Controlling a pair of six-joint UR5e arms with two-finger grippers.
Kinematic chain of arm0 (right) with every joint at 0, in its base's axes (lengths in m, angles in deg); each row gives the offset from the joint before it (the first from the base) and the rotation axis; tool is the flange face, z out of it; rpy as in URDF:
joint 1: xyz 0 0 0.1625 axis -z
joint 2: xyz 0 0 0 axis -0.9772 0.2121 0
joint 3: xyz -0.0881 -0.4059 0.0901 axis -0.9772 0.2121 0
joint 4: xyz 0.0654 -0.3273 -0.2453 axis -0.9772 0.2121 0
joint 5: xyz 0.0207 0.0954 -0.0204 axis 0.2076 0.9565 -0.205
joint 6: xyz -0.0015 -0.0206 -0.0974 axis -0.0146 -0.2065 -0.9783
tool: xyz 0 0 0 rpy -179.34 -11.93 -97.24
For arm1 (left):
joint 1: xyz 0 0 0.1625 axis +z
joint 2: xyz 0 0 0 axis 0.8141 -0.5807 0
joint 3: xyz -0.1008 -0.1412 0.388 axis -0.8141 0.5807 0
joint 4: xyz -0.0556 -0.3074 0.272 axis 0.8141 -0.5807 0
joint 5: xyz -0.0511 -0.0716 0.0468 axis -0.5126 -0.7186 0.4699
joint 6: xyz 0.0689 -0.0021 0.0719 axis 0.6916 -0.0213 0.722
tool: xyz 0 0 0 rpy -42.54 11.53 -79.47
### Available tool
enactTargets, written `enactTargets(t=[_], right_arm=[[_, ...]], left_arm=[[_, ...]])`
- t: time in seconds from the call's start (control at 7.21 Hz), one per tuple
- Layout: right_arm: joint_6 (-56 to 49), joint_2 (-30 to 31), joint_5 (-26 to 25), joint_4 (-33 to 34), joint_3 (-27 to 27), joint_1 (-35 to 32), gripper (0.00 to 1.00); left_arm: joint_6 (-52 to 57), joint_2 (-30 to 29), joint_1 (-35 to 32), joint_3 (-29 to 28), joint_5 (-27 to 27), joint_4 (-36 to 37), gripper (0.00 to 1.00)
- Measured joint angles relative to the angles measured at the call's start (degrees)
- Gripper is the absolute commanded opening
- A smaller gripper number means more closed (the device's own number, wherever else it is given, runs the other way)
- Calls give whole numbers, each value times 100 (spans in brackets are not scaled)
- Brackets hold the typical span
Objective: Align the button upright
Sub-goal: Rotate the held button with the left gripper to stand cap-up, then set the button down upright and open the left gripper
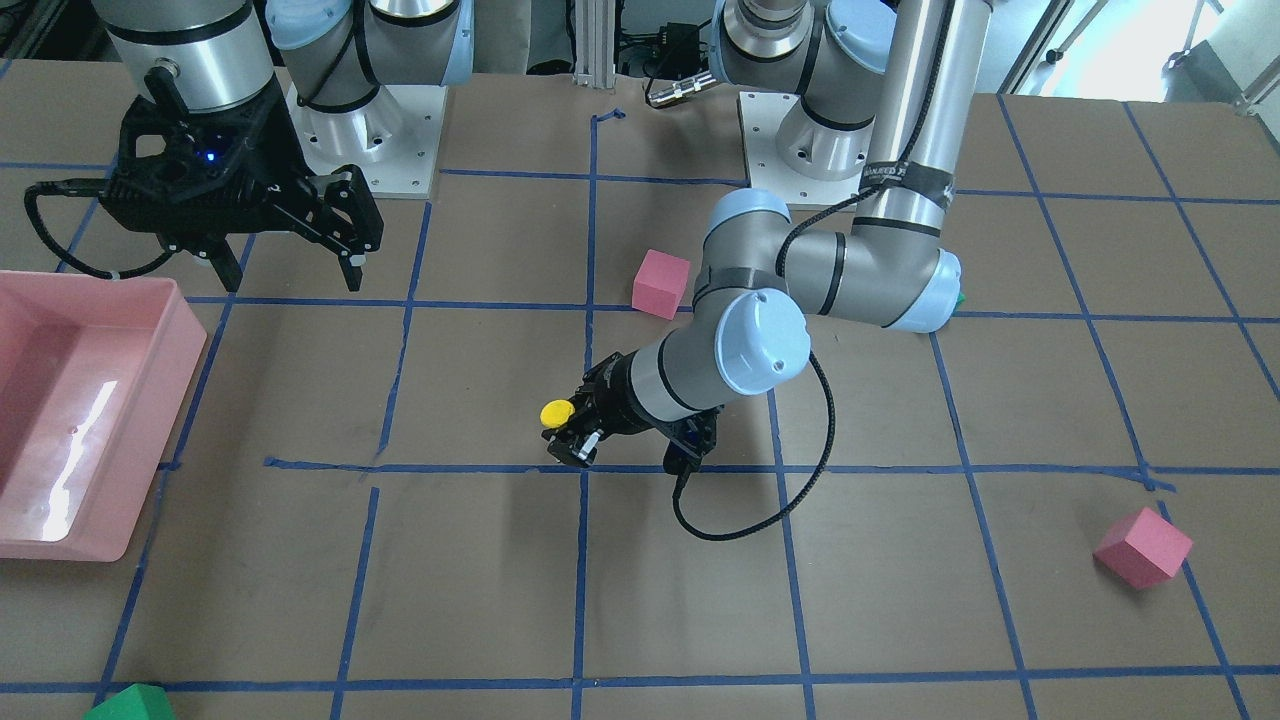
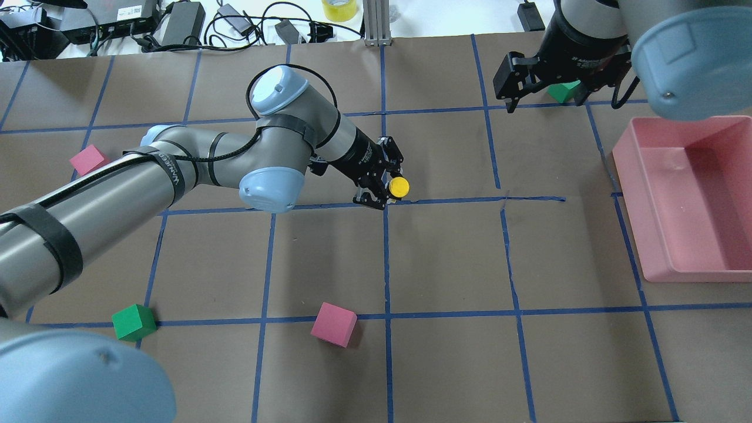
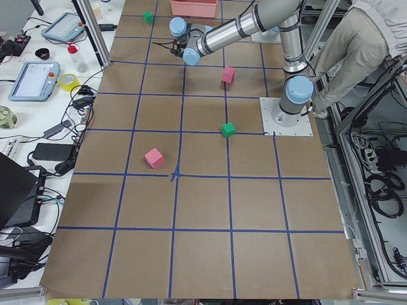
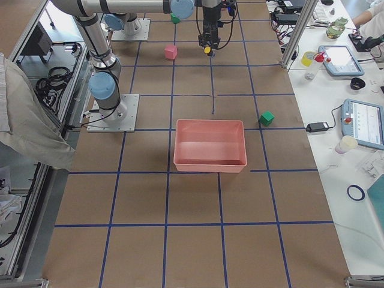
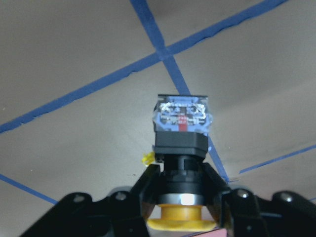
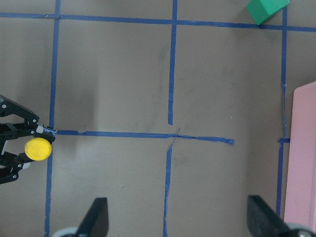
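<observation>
One yellow-capped, black-collared button [image 2: 399, 187] sits clamped in the left claw [image 2: 383, 189]; the right claw [image 1: 292, 272] gapes empty.

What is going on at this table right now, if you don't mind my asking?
The left gripper is shut on the small yellow-capped button, clamping its black collar over a blue tape crossing near the table's middle. The cap faces up and the base down; I cannot tell whether it touches the table. The right gripper hangs open and empty near the pink bin.
</observation>
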Motion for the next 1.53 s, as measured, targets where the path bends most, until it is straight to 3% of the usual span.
enactTargets(t=[0.28,0.55,0.69,0.83,0.97,1.53], right_arm=[[0,1,4,-4,-2,0,100],[0,-1,5,-4,-6,0,100],[0,-3,5,-5,-6,0,100],[0,-4,5,-7,-7,0,100],[0,-6,3,-13,-7,0,100],[0,0,-4,-30,-7,0,100]], left_arm=[[-16,-205,273,-62,-434,-254,0],[-17,-316,362,-36,-522,-311,0],[-10,-379,370,-45,-525,-315,14],[-13,-447,373,-51,-534,-316,65],[-20,-487,375,-54,-549,-316,100],[513,-167,387,-99,-199,-132,100]])
